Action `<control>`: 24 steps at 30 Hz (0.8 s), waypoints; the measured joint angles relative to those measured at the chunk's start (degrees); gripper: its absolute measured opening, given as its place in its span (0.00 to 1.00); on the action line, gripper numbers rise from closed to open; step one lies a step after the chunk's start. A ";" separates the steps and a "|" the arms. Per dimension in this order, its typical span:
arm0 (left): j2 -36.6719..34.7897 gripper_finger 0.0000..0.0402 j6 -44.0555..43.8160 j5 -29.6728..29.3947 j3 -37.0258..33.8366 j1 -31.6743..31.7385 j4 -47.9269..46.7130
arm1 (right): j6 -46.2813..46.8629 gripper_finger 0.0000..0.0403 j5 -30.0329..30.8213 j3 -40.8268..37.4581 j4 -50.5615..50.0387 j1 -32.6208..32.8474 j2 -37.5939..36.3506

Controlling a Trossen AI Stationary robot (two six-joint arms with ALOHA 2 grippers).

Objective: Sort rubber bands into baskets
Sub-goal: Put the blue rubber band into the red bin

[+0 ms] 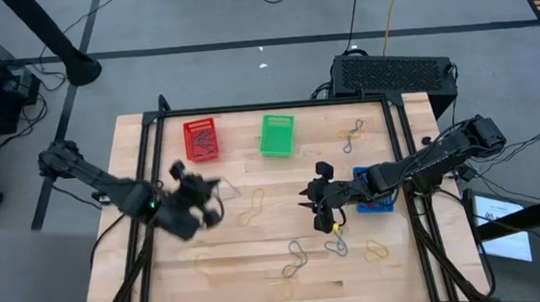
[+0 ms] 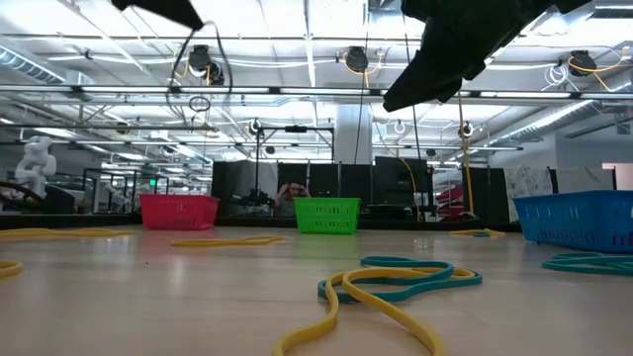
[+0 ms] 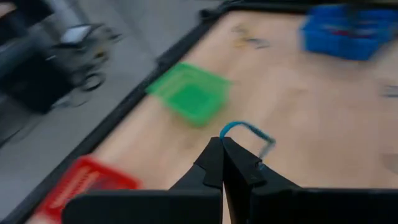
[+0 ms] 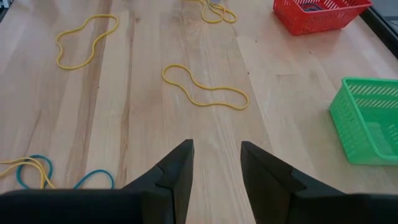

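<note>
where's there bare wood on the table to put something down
Bare wood lies between the red basket and green basket, and along the table's left edge. Crowded: the front middle, strewn with rubber bands, and the right side around the right gripper and blue basket.

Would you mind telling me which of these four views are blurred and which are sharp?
Left wrist view: heavily smeared, the green basket and blue basket streaked, though the left claw stays fairly crisp, shut on a blue rubber band. Right wrist view: sharp, wood grain clear. Low view: sharp up close, with glaring ceiling lights. High view: the left arm slightly smeared.
</note>
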 joint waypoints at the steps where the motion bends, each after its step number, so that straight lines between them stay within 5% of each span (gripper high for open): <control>1: -0.83 0.00 0.02 -0.02 0.00 2.06 -1.51 | 0.00 0.31 0.00 0.00 -0.02 0.00 0.00; 13: -7.98 0.00 10.09 1.41 0.00 29.28 -8.72 | -0.22 0.31 -0.04 0.00 -0.07 0.01 0.00; 24: -7.66 0.00 20.93 15.15 -4.91 49.36 -0.96 | -0.26 0.31 -0.07 0.00 -0.52 0.00 0.00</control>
